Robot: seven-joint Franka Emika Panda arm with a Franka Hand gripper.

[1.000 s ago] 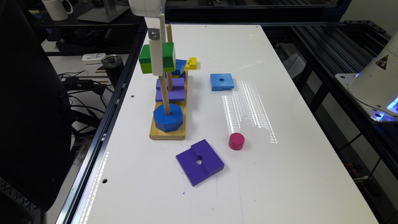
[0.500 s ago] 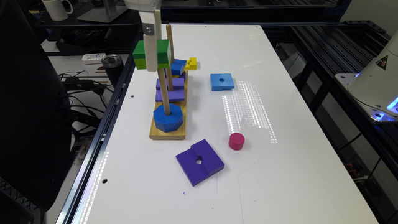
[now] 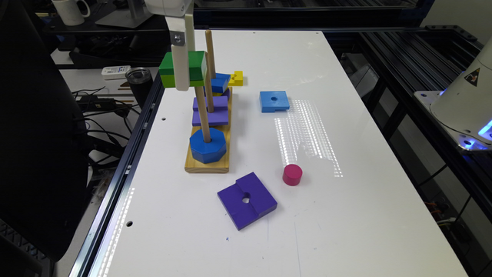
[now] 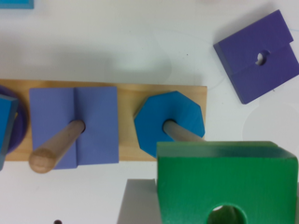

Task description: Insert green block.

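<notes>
gripper (image 3: 180, 73): clamped tight on the green block (image 3: 183, 69)
green block: held up in the air, at about 11 o'clock of the blue octagon (image 3: 208, 145) on the peg board (image 3: 200, 165)

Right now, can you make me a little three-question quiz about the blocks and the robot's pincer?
1. True or false: the pincer holds the green block up in the air.
2. Which shape sits at the bottom of the peg nearest the purple square? A) blue octagon B) pink cylinder C) yellow piece
3. Fill in: the light-blue square lies flat on the ____.

Key: 1 true; 2 A; 3 table.
</notes>
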